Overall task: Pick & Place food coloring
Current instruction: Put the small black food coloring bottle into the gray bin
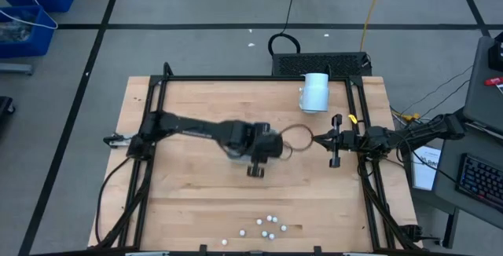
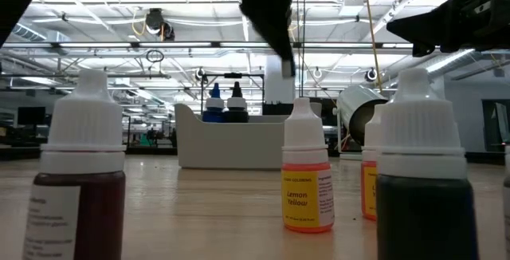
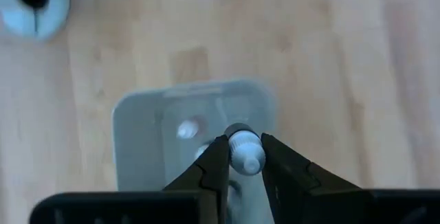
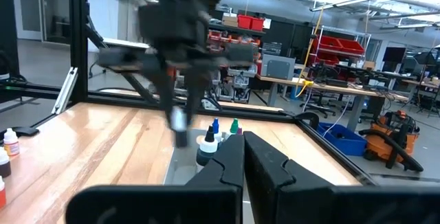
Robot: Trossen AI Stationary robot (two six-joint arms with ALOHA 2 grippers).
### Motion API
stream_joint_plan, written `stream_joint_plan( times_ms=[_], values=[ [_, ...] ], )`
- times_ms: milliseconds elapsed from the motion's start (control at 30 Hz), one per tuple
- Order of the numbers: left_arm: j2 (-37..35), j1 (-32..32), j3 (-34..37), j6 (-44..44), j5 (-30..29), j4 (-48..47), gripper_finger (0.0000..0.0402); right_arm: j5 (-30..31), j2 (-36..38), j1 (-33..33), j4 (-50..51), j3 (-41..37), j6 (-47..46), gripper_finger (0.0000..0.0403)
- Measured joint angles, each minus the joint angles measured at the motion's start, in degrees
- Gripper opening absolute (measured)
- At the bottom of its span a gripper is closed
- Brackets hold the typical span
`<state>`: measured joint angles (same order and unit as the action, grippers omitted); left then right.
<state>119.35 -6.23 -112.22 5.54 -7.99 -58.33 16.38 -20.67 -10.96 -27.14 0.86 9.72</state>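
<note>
White-capped food coloring bottle [image 3: 245, 152] pinched between the left gripper [image 3: 245, 161] fingers above the translucent tray [image 3: 137, 138] at mid-surface, more bottles [image 1: 269, 224] clustered by the near edge, right gripper [image 1: 335, 140] fingers pressed shut and empty beside the white cylinder [image 1: 315, 92].

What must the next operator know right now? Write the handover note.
Left gripper: shut on a white-capped bottle, above the tray mid-table.
Right gripper: shut, empty, at the table's right side.
Done: some bottles stand in the tray.
Left: loose bottles by the table edge nearest the low camera, among them the lemon yellow one.
</note>
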Motion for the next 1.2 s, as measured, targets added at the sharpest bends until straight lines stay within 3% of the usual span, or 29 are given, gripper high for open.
stream_joint_plan(
  times_ms=[367, 1200],
  values=[
    [0.11, 3.75, 10.65, 0.28, 4.02, 7.94, 0.0075, 0.00, 0.00, -0.02, -0.02, 0.00, 0.37, 0.0000],
    [1.11, 5.59, 16.50, 0.20, 3.50, 17.26, 0.0074, -0.02, 0.02, -0.02, -0.48, 0.00, 0.11, 0.0000]
  ],
)
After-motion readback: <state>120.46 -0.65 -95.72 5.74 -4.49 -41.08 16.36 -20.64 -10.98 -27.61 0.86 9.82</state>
